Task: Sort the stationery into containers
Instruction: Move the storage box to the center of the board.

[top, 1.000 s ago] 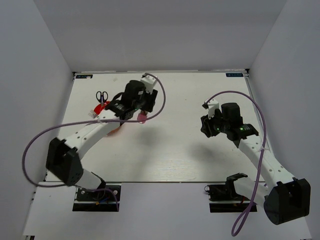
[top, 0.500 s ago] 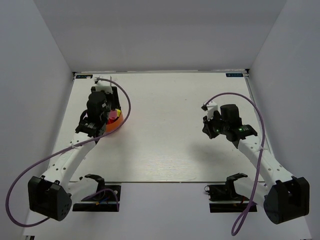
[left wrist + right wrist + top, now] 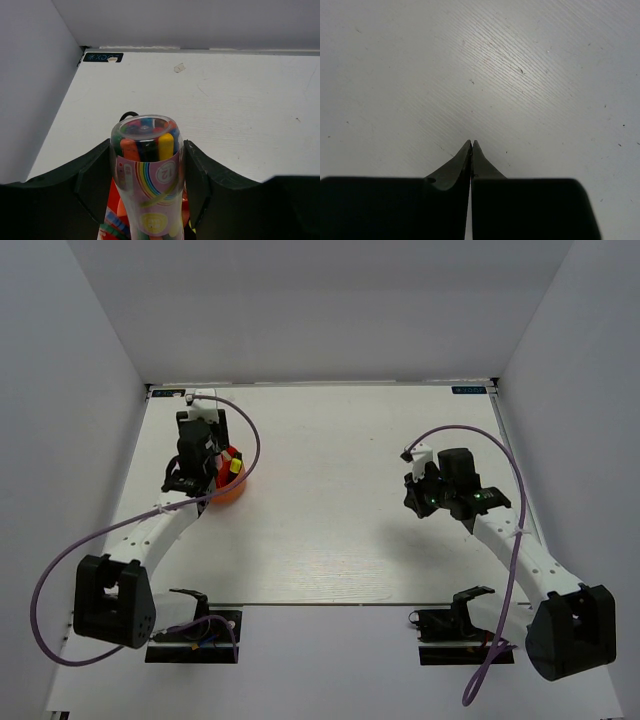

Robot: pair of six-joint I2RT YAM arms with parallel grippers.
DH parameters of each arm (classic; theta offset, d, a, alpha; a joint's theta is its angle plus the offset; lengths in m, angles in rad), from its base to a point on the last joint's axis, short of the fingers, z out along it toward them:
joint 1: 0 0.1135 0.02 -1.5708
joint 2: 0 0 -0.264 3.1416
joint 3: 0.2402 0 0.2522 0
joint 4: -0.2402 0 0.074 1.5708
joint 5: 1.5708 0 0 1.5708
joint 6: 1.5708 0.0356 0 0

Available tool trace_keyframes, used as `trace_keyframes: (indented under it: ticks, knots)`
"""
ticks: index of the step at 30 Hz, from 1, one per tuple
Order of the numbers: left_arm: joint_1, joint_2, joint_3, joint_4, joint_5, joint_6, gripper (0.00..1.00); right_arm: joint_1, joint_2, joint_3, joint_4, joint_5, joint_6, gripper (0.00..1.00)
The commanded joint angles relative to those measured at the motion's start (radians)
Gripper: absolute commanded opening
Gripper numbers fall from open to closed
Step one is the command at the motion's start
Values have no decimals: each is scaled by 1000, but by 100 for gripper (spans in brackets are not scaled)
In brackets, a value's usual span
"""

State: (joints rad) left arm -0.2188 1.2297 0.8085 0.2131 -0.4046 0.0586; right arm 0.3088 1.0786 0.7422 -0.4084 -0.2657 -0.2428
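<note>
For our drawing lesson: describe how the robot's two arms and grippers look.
The left arm and right arm have white links and black joints. A purple cable loops off each. The right arm carries a small green light. The right gripper has black fingers tapering to points.

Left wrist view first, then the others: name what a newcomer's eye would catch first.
A pink tube packed with coloured pens fills the left wrist view, clamped in the left gripper over the red-orange pot. From above, that pot is the one bright spot on the white table, at its left side. The right gripper hangs shut and empty over the table's right side.
</note>
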Motion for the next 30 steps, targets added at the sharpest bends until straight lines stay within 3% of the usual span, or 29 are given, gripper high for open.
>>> trace_keyframes:
  ticks: [1,13,30]
  knots:
    - [6,22,15,134,-19,59,0,1,10,3,25,-18,-4,0]
    - [45,126,23,253,-28,109,0,0,29,3,23,-12,-7,0]
    - [73,203,9,318,-20,58,0,-4,61,6,20,2,-9,0]
